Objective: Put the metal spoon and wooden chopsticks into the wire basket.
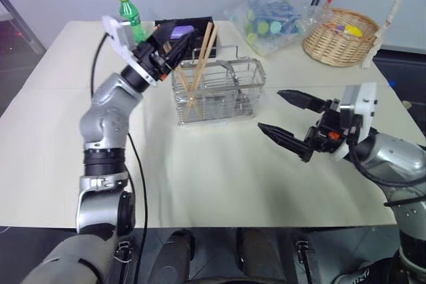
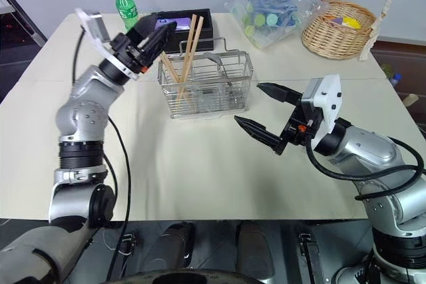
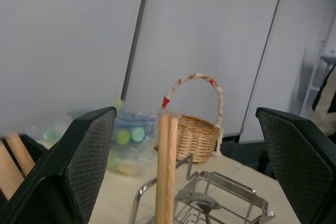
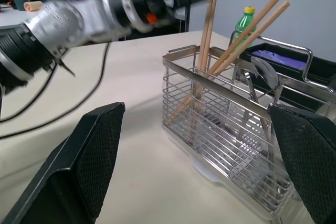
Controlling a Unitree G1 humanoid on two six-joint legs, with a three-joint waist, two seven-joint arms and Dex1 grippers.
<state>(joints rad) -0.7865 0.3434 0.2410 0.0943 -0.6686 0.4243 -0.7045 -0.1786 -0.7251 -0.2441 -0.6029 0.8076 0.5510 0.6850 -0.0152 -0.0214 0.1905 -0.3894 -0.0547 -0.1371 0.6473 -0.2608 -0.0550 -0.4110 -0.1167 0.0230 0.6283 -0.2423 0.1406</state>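
- The right gripper (image 1: pixel 287 116), nearest of all, hangs well above the cream tabletop (image 1: pixel 219 177) at the near right, its two black fingers (image 1: pixel 283 139) spread wide with nothing between them, pointing left toward the basket.
- The rectangular silver wire-mesh basket with inner dividers and a thin wire handle (image 1: pixel 218 91) stands upright mid-tabletop, to the left of and farther off than the right gripper.
- The long, thin, light-tan wooden chopsticks (image 1: pixel 200 68) stand in the basket's left compartment, leaning and crossing one another, tips rising above the rim.
- The small shiny silver metal spoon (image 4: pixel 266 77) stands in a compartment to the right of the chopsticks, bowl up, leaning against the wire.
- The left gripper (image 2: pixel 156 32) is raised at the basket's far left corner, close to the chopstick tops; its black fingers (image 3: pixel 86 153) are spread wide and hold nothing.
- Far side: a green plastic bottle with a yellow cap (image 1: pixel 131 16), a black rectangular box (image 1: pixel 193 28), a clear bag of coloured items (image 1: pixel 269 23), and a round woven wicker basket with a tall arched handle (image 1: pixel 343 34) at far right.
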